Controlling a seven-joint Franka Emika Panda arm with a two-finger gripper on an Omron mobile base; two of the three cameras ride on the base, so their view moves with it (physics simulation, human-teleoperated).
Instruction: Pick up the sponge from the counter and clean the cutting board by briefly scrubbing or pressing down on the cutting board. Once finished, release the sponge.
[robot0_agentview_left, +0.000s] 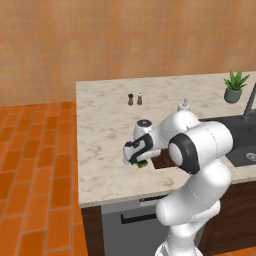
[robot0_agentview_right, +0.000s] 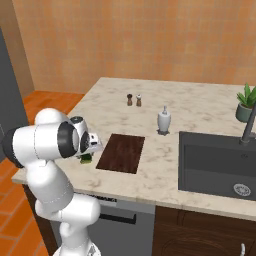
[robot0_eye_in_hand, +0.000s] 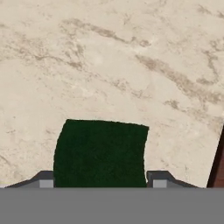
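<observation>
Sponge (robot0_eye_in_hand: 100, 153) sits between our gripper's (robot0_eye_in_hand: 101, 184) fingertips, already pinched, so we should carry it to the cutting board (robot0_agentview_right: 121, 152).

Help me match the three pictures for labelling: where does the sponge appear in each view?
Left base view: the sponge peeks out under the gripper, just left of centre.
Right base view: left of centre, beside the left edge of the cutting board, partly hidden by the hand.
Hand view: lower centre, between the fingertips.
Shared landmark: the cutting board.
</observation>
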